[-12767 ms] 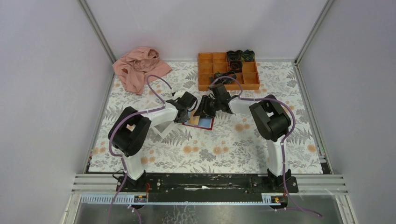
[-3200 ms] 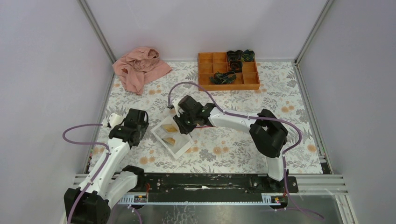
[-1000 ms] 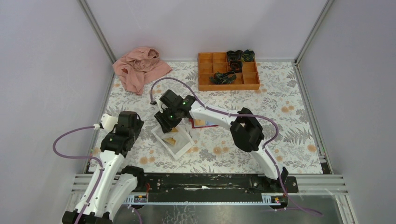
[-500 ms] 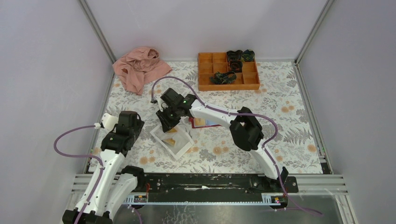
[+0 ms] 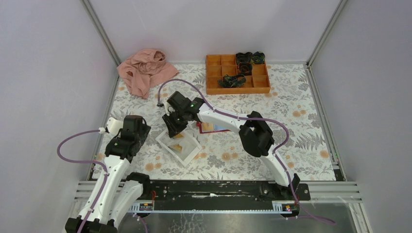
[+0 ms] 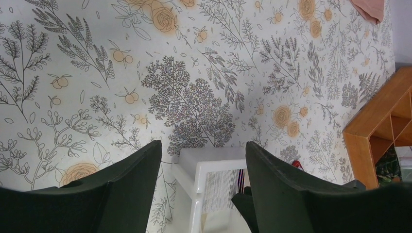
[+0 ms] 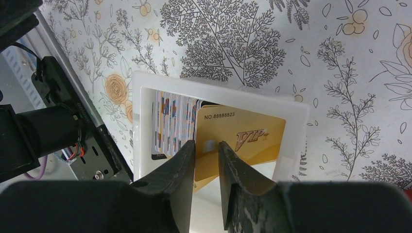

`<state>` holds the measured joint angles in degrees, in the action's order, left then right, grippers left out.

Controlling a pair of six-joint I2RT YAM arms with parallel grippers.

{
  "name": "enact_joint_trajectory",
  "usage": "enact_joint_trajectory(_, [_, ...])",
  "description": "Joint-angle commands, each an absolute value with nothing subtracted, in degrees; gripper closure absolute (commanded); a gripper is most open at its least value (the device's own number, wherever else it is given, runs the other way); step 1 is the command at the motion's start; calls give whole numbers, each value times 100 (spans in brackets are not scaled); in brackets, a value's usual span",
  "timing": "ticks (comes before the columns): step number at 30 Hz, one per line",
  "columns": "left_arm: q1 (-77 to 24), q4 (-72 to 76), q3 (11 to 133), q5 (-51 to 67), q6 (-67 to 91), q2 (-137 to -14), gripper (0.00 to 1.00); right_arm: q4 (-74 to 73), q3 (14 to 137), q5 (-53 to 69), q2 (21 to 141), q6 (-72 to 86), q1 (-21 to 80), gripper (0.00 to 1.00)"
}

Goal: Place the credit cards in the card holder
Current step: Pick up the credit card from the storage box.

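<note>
Right gripper has its fingers slightly apart at golden-tan credit card in white rectangular tray, with dark-red bifold card holder nearby. Left gripper: fingers apart.

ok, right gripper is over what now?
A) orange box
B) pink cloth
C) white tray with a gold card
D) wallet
C: the right wrist view shows the right gripper down at a gold card in the tray. It isn't gripping the card yet.
</note>
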<state>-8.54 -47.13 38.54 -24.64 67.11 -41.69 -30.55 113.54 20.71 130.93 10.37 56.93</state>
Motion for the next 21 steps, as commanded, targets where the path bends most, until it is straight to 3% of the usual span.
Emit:
enact_joint_trajectory(1, [-795,-4479,3930,-2435,6618,-4162,29,-3144,11662,2318,12871,1180,5693,69])
enact_joint_trajectory(12, [-767,-4309,3842,-2343,6570,-4224,29,-3287,11865,2340,12957,1184,5696,68])
enact_joint_trajectory(21, [-713,-4235,3832,-2317,6513,-4262,29,-3493,11935,1909,12935,1093,5704,73])
